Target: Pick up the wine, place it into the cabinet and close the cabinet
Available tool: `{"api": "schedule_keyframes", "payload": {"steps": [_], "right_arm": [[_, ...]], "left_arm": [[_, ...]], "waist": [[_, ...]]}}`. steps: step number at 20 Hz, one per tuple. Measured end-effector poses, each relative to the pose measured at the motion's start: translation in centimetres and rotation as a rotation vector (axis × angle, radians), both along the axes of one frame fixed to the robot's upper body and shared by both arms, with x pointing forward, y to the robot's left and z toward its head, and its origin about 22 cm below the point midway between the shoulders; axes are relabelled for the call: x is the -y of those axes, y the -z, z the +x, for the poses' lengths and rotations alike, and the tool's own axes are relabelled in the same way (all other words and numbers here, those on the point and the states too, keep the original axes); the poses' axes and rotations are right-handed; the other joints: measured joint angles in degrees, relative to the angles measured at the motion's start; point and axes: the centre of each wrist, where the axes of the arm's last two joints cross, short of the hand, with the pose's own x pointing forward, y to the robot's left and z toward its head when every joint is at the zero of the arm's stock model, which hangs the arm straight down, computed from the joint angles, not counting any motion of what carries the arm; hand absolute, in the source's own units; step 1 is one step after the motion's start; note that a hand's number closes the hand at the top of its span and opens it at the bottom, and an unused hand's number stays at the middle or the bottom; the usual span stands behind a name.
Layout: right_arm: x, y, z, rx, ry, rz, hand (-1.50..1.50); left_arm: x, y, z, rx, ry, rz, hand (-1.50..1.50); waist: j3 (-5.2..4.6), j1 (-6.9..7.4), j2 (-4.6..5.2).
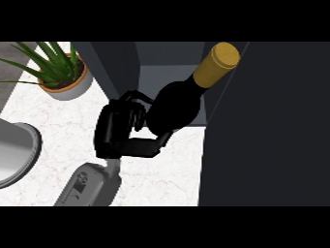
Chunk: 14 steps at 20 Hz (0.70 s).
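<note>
Wine bottle [178, 104] tilting, gold cap toward open cabinet [169, 77], body at opening's mouth, not yet set down. Hand [121, 128] curling round bottle's base, holding it; which arm, unclear. Door [275, 126] standing open at right. Placing, closing remaining. Potted plant [56, 72], sink [14, 155] off left on counter [60, 126].

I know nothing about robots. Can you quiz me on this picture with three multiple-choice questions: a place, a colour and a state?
1. Where is the green potted plant? A) far left on the white marble counter B) inside the cabinet C) in the sink
2. What colour tops the dark glass wine bottle? A) red B) gold C) white
3. The black robot hand is: A) open flat B) curled round the bottle C) pushing the plant
Answers: 1A, it stands on the counter; 2B, its top shows gold; 3B, fingers wrap the bottle's body.
</note>
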Motion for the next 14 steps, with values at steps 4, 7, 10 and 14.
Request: {"api": "schedule_keyframes", "payload": {"steps": [4,7,10,14], "right_arm": [[0.2,0.5,0.0,0.002,0.0,-0.005,-1.5],[0.4,0.5,0.1,0.003,0.003,-0.001,-1.5],[0.2,0.5,0.0,0.005,0.0,-0.007,-1.5],[0.5,0.5,0.3,0.0,-0.003,-0.011,-1.5]], "left_arm": [[1.5,0.0,1.4,-0.014,0.005,0.054,1.5],[2.0,0.7,1.9,-0.027,-0.002,0.074,1.5],[2.5,1.7,2.2,-0.044,-0.012,0.071,1.5],[3.3,3.0,2.2,-0.074,-0.032,0.076,1.5]], "waist": [[0.01,-0.05,0.01],[0.0,-0.01,0.01],[-0.02,-0.06,0.02],[-0.01,-0.1,0.04]]}}
